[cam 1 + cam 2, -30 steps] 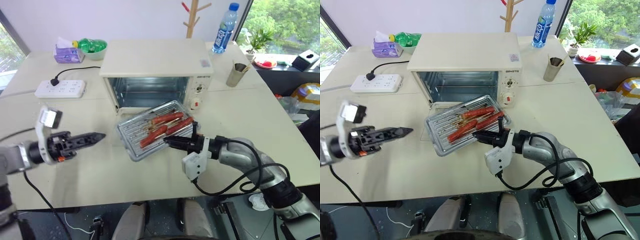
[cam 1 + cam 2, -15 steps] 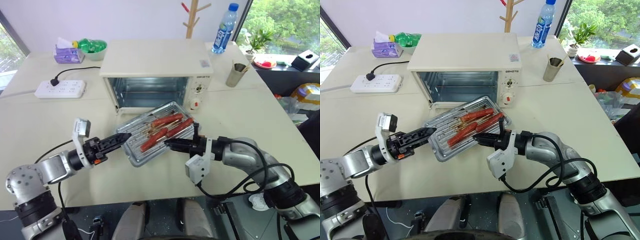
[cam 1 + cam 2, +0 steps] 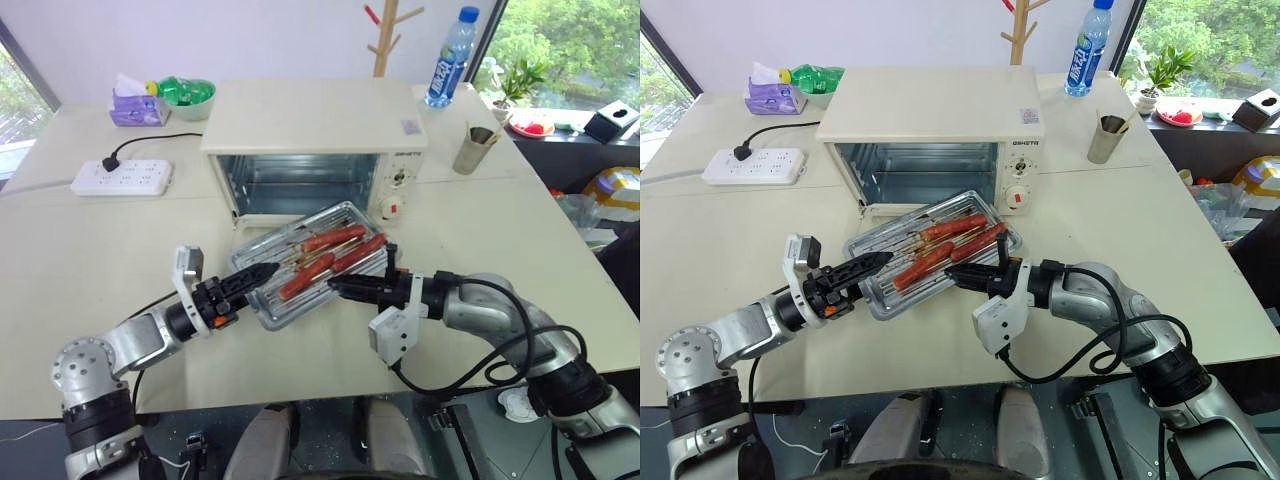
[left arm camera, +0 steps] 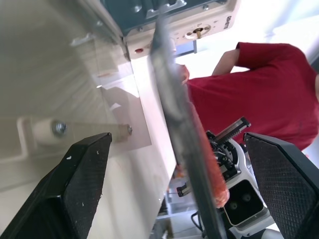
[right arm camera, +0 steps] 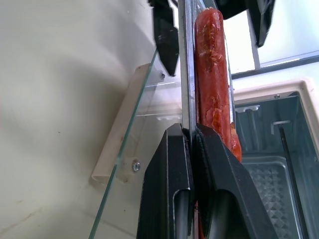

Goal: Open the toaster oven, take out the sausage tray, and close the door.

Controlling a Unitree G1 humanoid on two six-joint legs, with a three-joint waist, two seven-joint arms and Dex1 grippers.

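Note:
The cream-white toaster oven (image 3: 312, 128) stands at the table's middle with its cavity showing. Its glass door (image 5: 130, 149) lies folded down flat in front of it. The silver sausage tray (image 3: 310, 264), with several red sausages (image 5: 211, 74) on it, hangs tilted above the door. My right gripper (image 3: 340, 287) is shut on the tray's near right rim. My left gripper (image 3: 262, 272) points at the tray's left end. Its fingers (image 4: 84, 184) stand wide apart, with the tray's edge (image 4: 174, 114) between them.
At the back left are a white power strip (image 3: 122, 177), a tissue box (image 3: 137, 105) and a green bowl (image 3: 188, 95). A water bottle (image 3: 449, 57) and a metal cup (image 3: 472, 150) stand at the back right. A person in a red shirt (image 4: 254, 89) is beyond the table.
My left arm has swung right from the table's left side to the tray. Its fingers now straddle the tray's left end. The right gripper and tray have stayed put.

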